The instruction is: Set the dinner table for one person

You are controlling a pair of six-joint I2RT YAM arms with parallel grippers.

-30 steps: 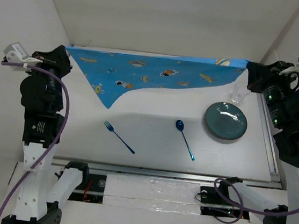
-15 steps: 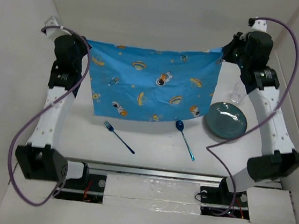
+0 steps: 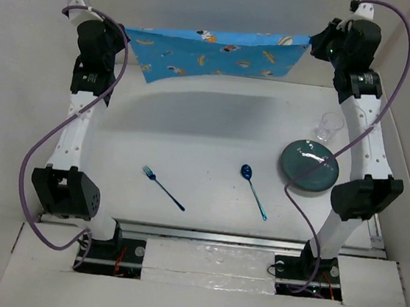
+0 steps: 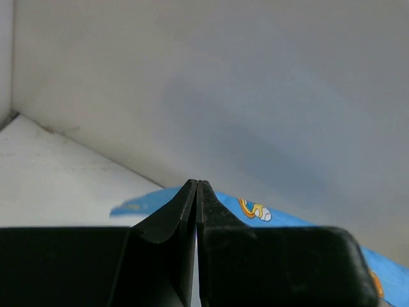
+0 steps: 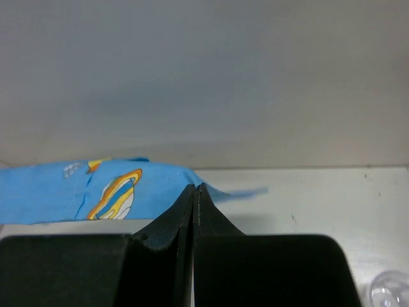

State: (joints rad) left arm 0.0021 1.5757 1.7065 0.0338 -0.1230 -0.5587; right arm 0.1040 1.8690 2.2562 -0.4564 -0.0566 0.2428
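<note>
The blue cartoon-printed placemat (image 3: 213, 51) hangs stretched between my two grippers, high above the far edge of the white dinner table (image 3: 207, 131). My left gripper (image 3: 122, 37) is shut on its left corner, and my right gripper (image 3: 311, 45) is shut on its right corner. In the left wrist view the shut gripper (image 4: 197, 185) pinches the blue cloth (image 4: 255, 208). In the right wrist view the shut gripper (image 5: 194, 188) pinches the cloth (image 5: 115, 188). A teal plate (image 3: 309, 165), a blue spoon (image 3: 253, 190), a blue fork (image 3: 162, 187) and a clear glass (image 3: 329, 127) lie on the table.
White walls close in at the back and both sides. The glass also shows at the bottom right of the right wrist view (image 5: 390, 289). The arm bases and a rail (image 3: 210, 236) run along the near edge.
Both arms have swung down and far back, carrying the placemat from the table's back edge, through a hanging spread, to a foreshortened stretch by the back wall.
</note>
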